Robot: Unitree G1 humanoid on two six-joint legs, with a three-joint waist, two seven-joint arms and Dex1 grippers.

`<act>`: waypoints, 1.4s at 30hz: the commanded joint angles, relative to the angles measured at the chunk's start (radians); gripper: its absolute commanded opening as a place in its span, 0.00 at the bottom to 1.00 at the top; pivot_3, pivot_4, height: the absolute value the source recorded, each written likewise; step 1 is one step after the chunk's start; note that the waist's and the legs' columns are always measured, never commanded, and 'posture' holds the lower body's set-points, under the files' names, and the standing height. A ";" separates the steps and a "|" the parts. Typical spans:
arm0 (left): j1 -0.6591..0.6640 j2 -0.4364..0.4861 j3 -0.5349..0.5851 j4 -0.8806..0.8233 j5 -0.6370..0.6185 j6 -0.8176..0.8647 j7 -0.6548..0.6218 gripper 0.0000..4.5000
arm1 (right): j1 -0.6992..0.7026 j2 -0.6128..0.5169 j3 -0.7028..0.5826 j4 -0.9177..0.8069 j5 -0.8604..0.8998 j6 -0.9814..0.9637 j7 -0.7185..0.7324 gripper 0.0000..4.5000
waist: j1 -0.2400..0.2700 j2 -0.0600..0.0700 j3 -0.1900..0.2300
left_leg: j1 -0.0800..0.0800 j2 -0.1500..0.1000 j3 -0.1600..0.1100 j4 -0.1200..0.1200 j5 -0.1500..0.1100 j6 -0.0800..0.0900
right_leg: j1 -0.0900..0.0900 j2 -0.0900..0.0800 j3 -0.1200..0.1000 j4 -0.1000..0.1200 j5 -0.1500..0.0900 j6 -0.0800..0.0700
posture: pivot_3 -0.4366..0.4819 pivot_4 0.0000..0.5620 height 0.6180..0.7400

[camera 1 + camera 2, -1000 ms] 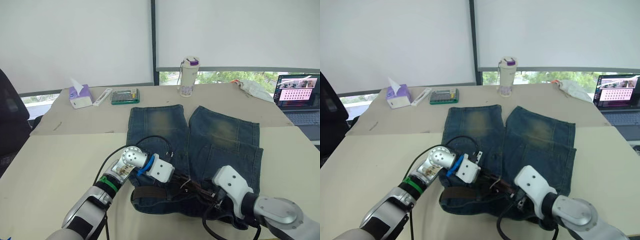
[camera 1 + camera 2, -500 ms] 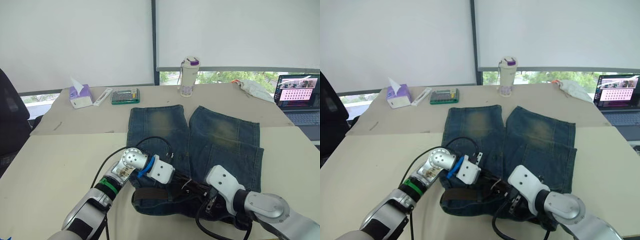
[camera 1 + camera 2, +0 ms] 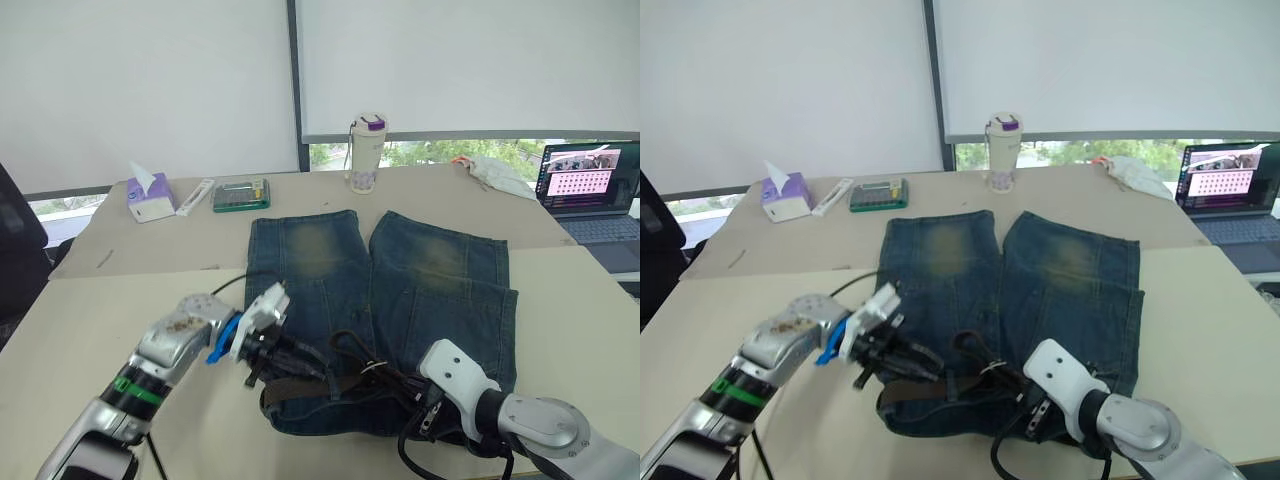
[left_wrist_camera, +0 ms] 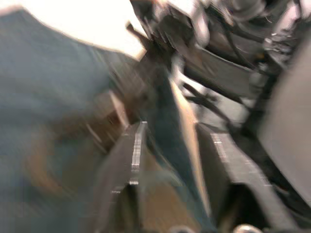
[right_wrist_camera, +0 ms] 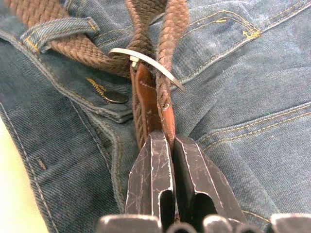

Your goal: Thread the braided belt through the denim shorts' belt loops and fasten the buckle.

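I judge I should feed the leather tip squarely through the buckle (image 5: 146, 60) without twisting. My left gripper (image 3: 290, 358), fingers apart, reaches toward 3 o'clock over the denim shorts (image 3: 440, 270). My right gripper (image 5: 163, 145) is clamped on the braided belt (image 5: 73, 46), reaching toward 9 o'clock.

Hidden, cropped and blurred parts

The left wrist view is smeared, so the left gripper (image 4: 170, 141) shows two dark fingers apart, with nothing legible between them. The right gripper (image 5: 165, 145) covers the leather end of the braided belt (image 5: 158, 104) where its fingers close on it. The denim shorts (image 3: 330, 250) lie flat, the right part of their waistband hidden by my right gripper and arm. A laptop (image 3: 590, 190) is cut off at the picture's edge.
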 commanded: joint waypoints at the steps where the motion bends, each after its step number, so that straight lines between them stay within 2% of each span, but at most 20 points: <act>1: 0.019 -0.016 -0.059 0.056 0.157 -0.138 0.050 0.02 | -0.005 0.004 -0.032 -0.031 -0.008 -0.013 0.003 0.00 | 0.013 -0.001 0.001 | 0.000 0.000 0.000 0.000 0.000 0.000 | 0.000 -0.001 0.000 0.000 0.001 -0.002 | 0.48 0.27 1.00; 4: 0.043 -0.015 -0.105 0.102 0.261 -0.234 0.070 0.02 | 0.019 -0.004 -0.064 -0.047 -0.015 -0.005 0.000 0.00 | 0.021 -0.003 0.001 | -0.001 0.000 0.000 0.000 0.000 0.000 | 0.000 -0.001 0.000 -0.001 0.001 -0.002 | 0.48 0.27 1.00; 6: 0.059 -0.009 -0.124 0.135 0.306 -0.277 0.076 0.02 | 0.073 -0.018 -0.140 -0.064 -0.023 0.008 0.007 0.00 | 0.024 -0.002 0.000 | -0.001 0.000 0.000 0.000 0.000 0.000 | 0.000 -0.003 0.000 -0.001 0.001 -0.001 | 0.48 0.27 1.00; 11: 0.059 -0.015 -0.147 0.296 0.408 -0.433 0.121 0.02 | 0.411 -0.057 -0.477 -0.046 -0.151 -0.027 0.082 0.00 | 0.031 0.001 -0.004 | -0.001 -0.001 0.001 0.000 -0.001 0.001 | 0.003 -0.004 0.000 -0.002 -0.002 0.004 | 0.48 0.27 1.00; 14: 0.041 -0.034 -0.147 0.351 0.426 -0.478 0.136 0.02 | 0.585 -0.032 -0.589 -0.007 -0.240 -0.101 0.114 0.00 | 0.033 0.003 -0.006 | -0.002 0.000 0.001 -0.001 -0.001 0.001 | 0.006 -0.004 0.001 0.000 -0.004 0.007 | 0.48 0.27 1.00; 16: 0.028 -0.050 -0.145 0.377 0.431 -0.495 0.146 0.02 | 0.641 -0.011 -0.623 0.006 -0.274 -0.139 0.124 0.00 | 0.032 0.003 -0.006 | 0.000 0.001 0.002 -0.001 -0.001 0.000 | 0.008 -0.004 0.001 0.001 -0.006 0.009 | 0.48 0.27 1.00; 19: 0.017 -0.072 -0.133 0.397 0.426 -0.523 0.160 0.02 | 0.635 0.020 -0.612 0.003 -0.292 -0.171 0.119 0.00 | 0.035 0.003 -0.006 | 0.002 0.001 0.002 -0.001 -0.001 0.000 | 0.009 -0.005 0.001 0.001 -0.006 0.010 | 0.48 0.27 1.00; 23: 0.032 -0.128 -0.045 0.361 0.337 -0.549 0.191 0.02 | 0.532 0.100 -0.574 -0.025 -0.256 -0.173 0.104 0.00 | 0.043 0.004 -0.006 | 0.002 -0.001 0.002 0.000 -0.001 0.000 | 0.007 -0.006 0.001 0.000 -0.006 0.011 | 0.48 0.27 1.00; 25: 0.033 -0.164 0.052 0.252 0.196 -0.398 0.219 0.02 | 0.498 0.141 -0.581 -0.032 -0.217 -0.202 0.129 0.00 | 0.046 0.004 -0.006 | -0.001 -0.001 0.002 0.001 -0.001 0.000 | 0.006 -0.007 0.001 0.002 -0.006 0.011 | 0.48 0.27 1.00; 28: -0.014 -0.238 0.236 0.038 -0.092 -0.044 0.400 0.21 | 0.371 0.303 -0.628 -0.071 0.003 -0.237 0.127 0.25 | 0.045 -0.001 0.000 | -0.003 0.000 -0.002 0.002 0.001 -0.001 | -0.001 -0.005 -0.001 0.003 -0.005 0.010 | 0.48 0.27 1.00; 30: -0.038 -0.282 0.304 -0.051 -0.177 0.101 0.532 0.35 | 0.299 0.366 -0.635 -0.076 0.067 -0.235 0.097 0.39 | 0.042 -0.005 0.004 | -0.006 0.002 -0.003 0.002 0.001 -0.002 | -0.003 -0.004 -0.002 0.002 -0.004 0.008 | 0.48 0.27 1.00; 34: -0.023 -0.329 0.338 -0.184 -0.205 0.211 0.697 0.66 | 0.217 0.402 -0.593 -0.047 0.080 -0.247 0.055 0.71 | 0.028 -0.004 0.003 | -0.002 -0.001 -0.001 0.001 0.001 -0.002 | 0.001 -0.004 0.001 0.000 -0.004 0.007 | 0.48 0.27 1.00; 36: 0.042 -0.282 0.315 -0.255 -0.167 0.196 0.681 0.80 | 0.260 0.385 -0.612 -0.047 0.121 -0.270 0.123 0.84 | 0.018 -0.002 0.003 | -0.001 -0.001 0.000 0.000 0.000 -0.003 | 0.000 -0.004 0.002 0.000 -0.003 0.007 | 0.48 0.27 1.00; 38: 0.117 -0.216 0.324 -0.318 -0.144 0.170 0.654 0.98 | 0.363 0.356 -0.689 -0.058 0.169 -0.309 0.233 1.00 | 0.015 -0.002 0.003 | 0.000 0.000 0.001 -0.007 0.002 -0.005 | -0.002 -0.004 0.005 0.001 0.000 0.000 | 0.48 0.27 1.00; 42: 0.273 -0.066 0.374 -0.410 -0.144 0.143 0.568 0.99 | 0.569 0.351 -0.897 -0.016 0.204 -0.438 0.393 1.00 | 0.018 -0.002 0.004 | 0.000 0.002 0.002 -0.014 0.002 -0.006 | -0.004 -0.002 0.004 0.001 -0.003 -0.003 | 0.48 0.27 1.00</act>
